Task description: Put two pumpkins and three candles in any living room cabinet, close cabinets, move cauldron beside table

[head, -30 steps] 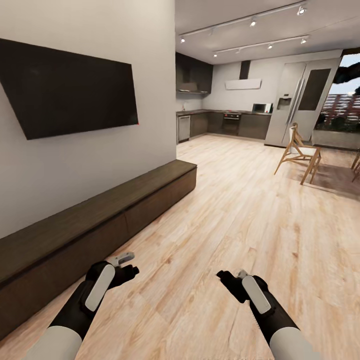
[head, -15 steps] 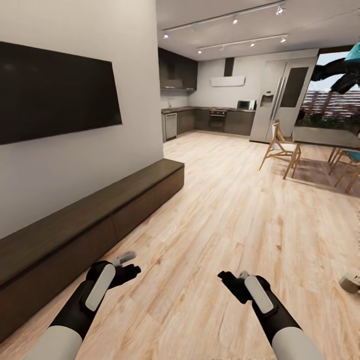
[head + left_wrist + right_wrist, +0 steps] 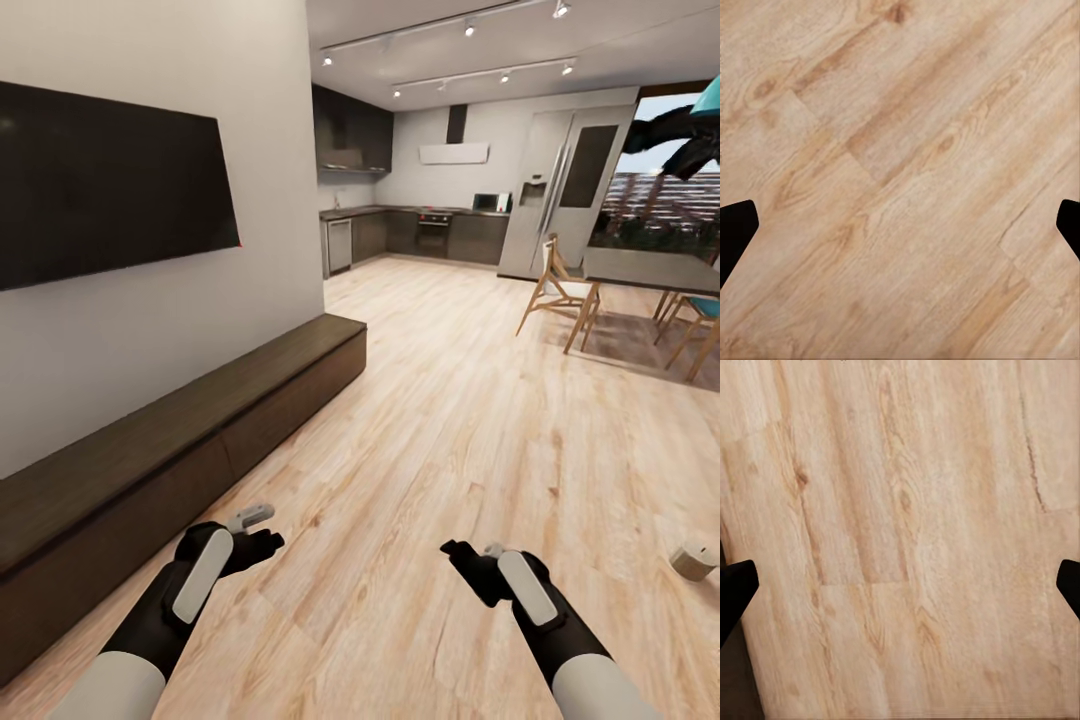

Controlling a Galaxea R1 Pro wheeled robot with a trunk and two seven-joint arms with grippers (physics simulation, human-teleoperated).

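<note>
Wood floor (image 3: 470, 420) under both arms, nothing carried. Left gripper (image 3: 262, 530) and right gripper (image 3: 468, 565) hang low over bare planks; in the wrist views each has its finger tips far apart at the frame edges with only floor between, so both are wide open and empty. Cabinet (image 3: 200, 430) runs along the wall just left of the left gripper and stretches away ahead of it, all drawer fronts flush, so shut as far as I can see. One candle (image 3: 693, 558) sits on the floor well off to the right of the right gripper, about level with it. Pumpkins, cauldron and the other two candles I can't locate from here. Dining table (image 3: 650, 270) with chairs stands far ahead-right. Progress looks near zero: no item visibly stowed, nothing in hand, cauldron placement unknown. Likely next job is the candle on the right, then opening a drawer.
</note>
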